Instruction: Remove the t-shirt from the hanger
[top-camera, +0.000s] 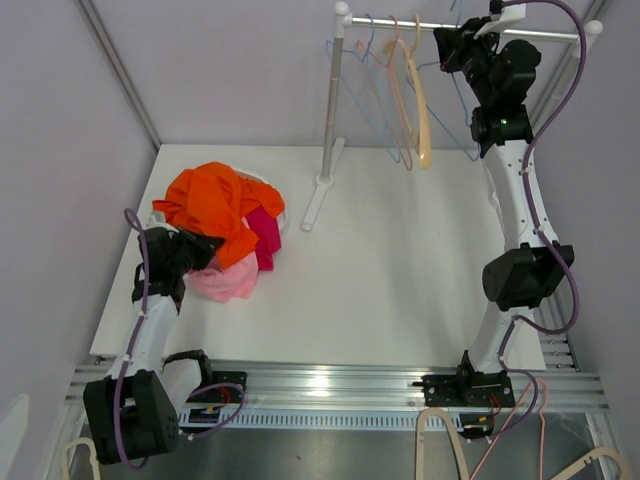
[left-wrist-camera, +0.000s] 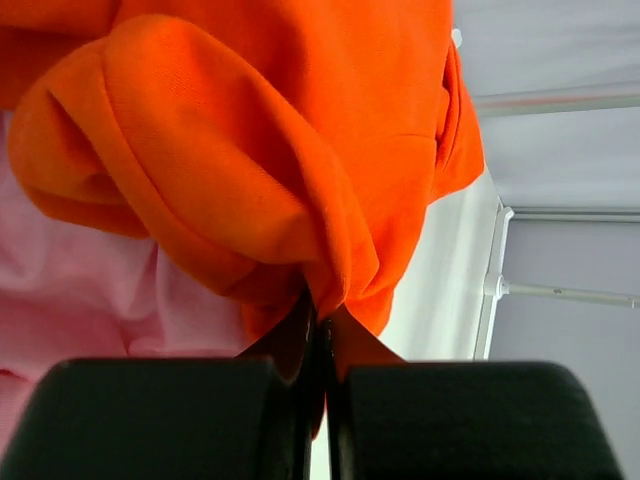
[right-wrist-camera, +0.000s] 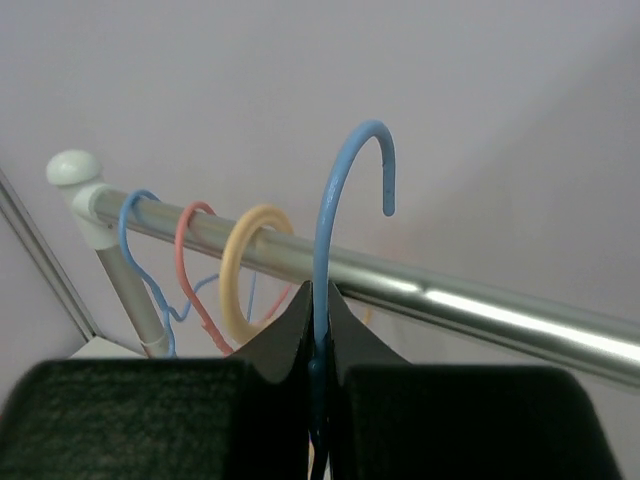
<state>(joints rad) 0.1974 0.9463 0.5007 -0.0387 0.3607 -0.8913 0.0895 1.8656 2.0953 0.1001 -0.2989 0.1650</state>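
The orange t-shirt (top-camera: 213, 203) lies bunched on a heap of clothes at the table's left. It is off the hanger. My left gripper (top-camera: 207, 248) is shut on a fold of it, and the left wrist view shows the orange t-shirt (left-wrist-camera: 250, 150) pinched between the fingers of the gripper (left-wrist-camera: 320, 340). My right gripper (top-camera: 456, 45) is up at the rail, shut on the neck of a thin blue hanger (top-camera: 458, 112). In the right wrist view the hanger's hook (right-wrist-camera: 340, 190) rises above the metal rail (right-wrist-camera: 420, 290) from the closed gripper (right-wrist-camera: 318, 325).
A pink garment (top-camera: 228, 282) and a magenta one (top-camera: 265, 235) lie under the orange shirt. The white rack post (top-camera: 330, 110) stands at the table's back. Blue (right-wrist-camera: 132, 225), pink (right-wrist-camera: 188, 262) and yellow (right-wrist-camera: 243, 270) empty hangers hang on the rail.
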